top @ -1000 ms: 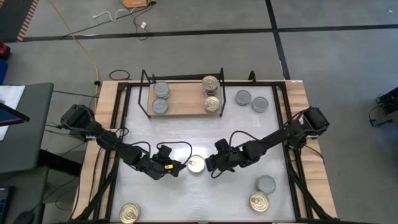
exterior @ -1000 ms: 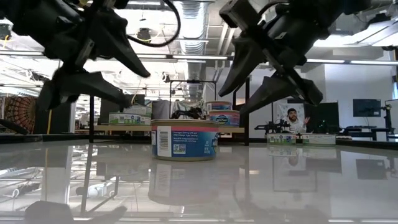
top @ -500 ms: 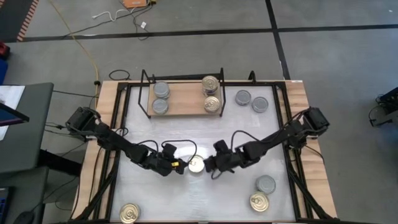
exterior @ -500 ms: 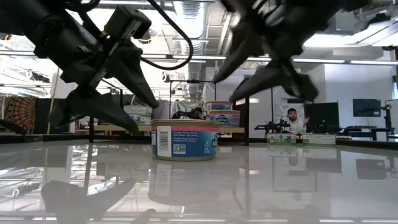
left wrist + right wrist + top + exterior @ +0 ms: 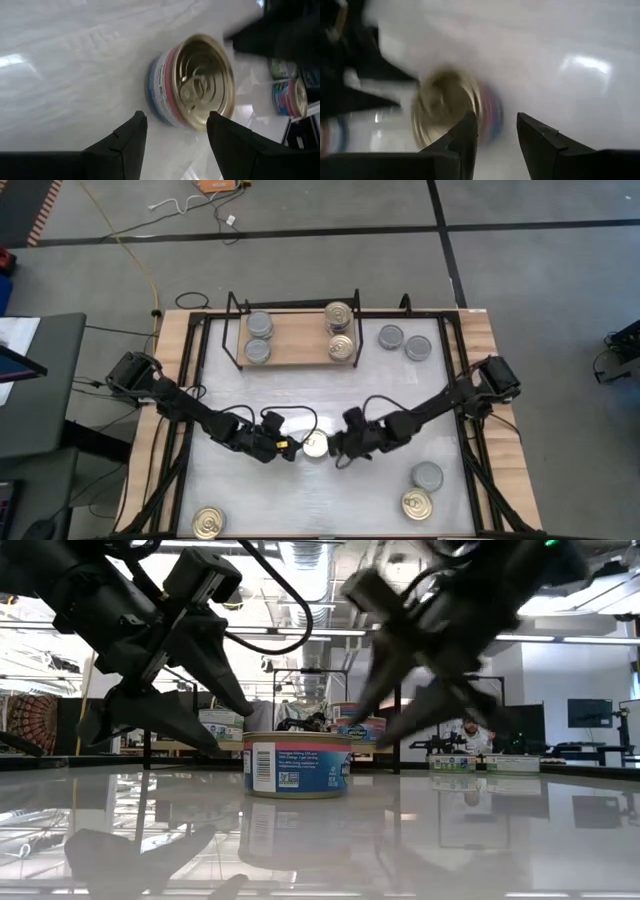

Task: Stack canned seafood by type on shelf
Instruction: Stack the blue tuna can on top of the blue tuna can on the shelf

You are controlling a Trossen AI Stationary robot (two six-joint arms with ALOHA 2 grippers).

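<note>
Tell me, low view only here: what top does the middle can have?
Observer: Gold, with a ring pull. The can sits just ahead of the open left claw, untouched.
Operator: Right claw?
Observer: The right claw is open on the can's other side, not gripping it.
Operator: Where do golds go?
Observer: The shelf has gold cans at its right end and grey cans at its left.

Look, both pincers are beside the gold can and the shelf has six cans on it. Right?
Right. The left pincer and right pincer do flank the gold can, and there are six cans on the shelf.
</note>
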